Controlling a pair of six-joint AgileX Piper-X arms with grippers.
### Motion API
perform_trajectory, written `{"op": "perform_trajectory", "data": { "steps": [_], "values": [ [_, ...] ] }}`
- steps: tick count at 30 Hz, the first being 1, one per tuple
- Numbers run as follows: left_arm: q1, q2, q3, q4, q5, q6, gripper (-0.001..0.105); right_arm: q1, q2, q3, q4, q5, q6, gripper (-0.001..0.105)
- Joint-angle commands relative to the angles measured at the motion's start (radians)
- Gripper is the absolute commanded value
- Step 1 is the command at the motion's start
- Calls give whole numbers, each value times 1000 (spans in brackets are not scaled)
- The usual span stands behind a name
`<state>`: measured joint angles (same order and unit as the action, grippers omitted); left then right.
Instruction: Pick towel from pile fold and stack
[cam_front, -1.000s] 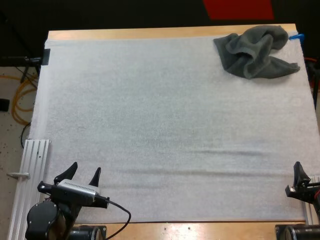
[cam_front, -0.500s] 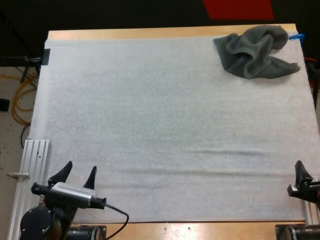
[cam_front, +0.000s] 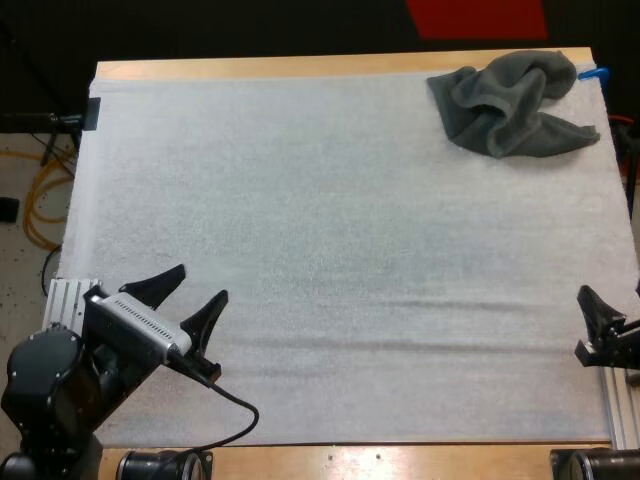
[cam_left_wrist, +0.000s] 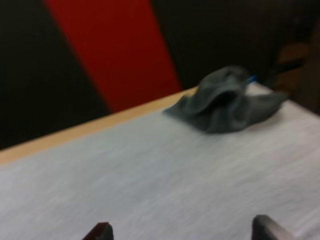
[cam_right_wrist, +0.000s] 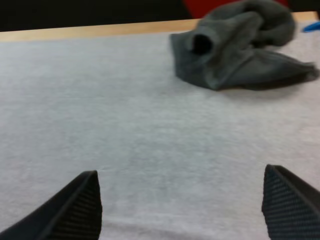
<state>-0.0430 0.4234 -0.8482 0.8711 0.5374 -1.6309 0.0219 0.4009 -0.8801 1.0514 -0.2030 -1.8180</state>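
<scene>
Gripping: nothing; left gripper (cam_front: 204, 281) at 8 o'clock, right gripper (cam_right_wrist: 181, 174) at 4 o'clock, both spread apart.
Towel: crumpled towel (cam_front: 505, 105) at 2 o'clock on mat (cam_front: 330, 250).
Handling: likely soft, light, floppy; pinch a raised fold.

At 8 o'clock in the high view, your left arm (cam_front: 45, 385) is black, with a bulbous round joint housing and two matte black jaws that taper like fins to sharp tips. At 4 o'clock, your right arm (cam_front: 608, 350) carries the same pointed black jaws; up close their fingers (cam_right_wrist: 75, 210) show fine ribbing.
</scene>
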Motion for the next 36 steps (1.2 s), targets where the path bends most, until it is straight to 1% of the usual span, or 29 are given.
{"op": "perform_trajectory", "data": {
  "steps": [1, 4, 6, 8, 15, 18, 22, 27, 32, 36],
  "values": [
    [-25, 9, -17, -23, 41, -8, 56, -7, 17, -24, -11, -45, -11, 66],
    [-73, 29, -25, -28, 46, -8, 56, -7, 65, -55, -47, -113, -11, 66],
    [-94, 42, -25, -25, 58, -8, 56, -7, 96, -67, -71, -140, -11, 66],
    [-111, 55, -25, -24, 73, -10, 56, -7, 139, -78, -95, -151, -16, 66],
    [-116, 79, -25, -25, 73, -10, 56, 0, 333, -133, -208, -177, -29, 66],
    [-116, 79, -25, -26, 73, -10, 56, 22, 453, -184, -254, -156, -42, 66],
    [-116, 79, -25, -26, 73, -10, 56, 54, 653, -274, -297, -67, -42, 66],
    [-116, 79, -25, -26, 73, -10, 56, 54, 854, -389, -300, 6, -41, 66],
    [-116, 79, -25, -26, 73, -10, 56, 54, 1036, -500, -309, 21, -39, 66],
    [-116, 79, -25, -26, 73, -10, 56, 54, 1168, -586, -309, 41, -16, 66]
  ]
}}
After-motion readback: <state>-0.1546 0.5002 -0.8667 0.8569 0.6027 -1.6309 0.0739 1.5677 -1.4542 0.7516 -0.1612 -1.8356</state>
